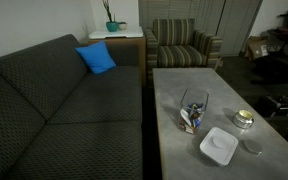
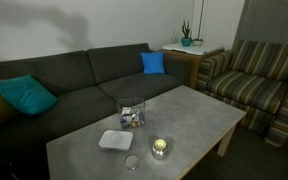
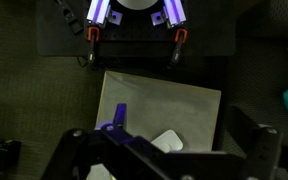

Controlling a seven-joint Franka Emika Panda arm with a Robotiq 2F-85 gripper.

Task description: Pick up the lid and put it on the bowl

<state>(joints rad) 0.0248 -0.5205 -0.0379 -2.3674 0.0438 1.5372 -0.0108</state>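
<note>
The lid [image 1: 218,146] lies flat on the grey counter [image 1: 174,90], towards its near end in an exterior view, just right of and nearer than the bowl [image 1: 194,108], apart from it. A small round tin [image 1: 244,119] and a grey disc [image 1: 252,147] sit close by on its right.

In the wrist view the fingers [image 3: 256,145] stand spread wide with nothing between them, high over the counter, and the lid [image 3: 167,140] shows as a white patch below.

We judge the lid to be light, thin and fairly stiff, probably smooth plastic, so it may skid on the counter when pushed. Since it lies flat, there is little height to catch. We would straddle it and close on two opposite straight edges, low and square, away from the rounded corners. The bowl [image 2: 131,113] looks light too, so we expect it could shift or tip if the lid is pressed on off-centre.
</note>
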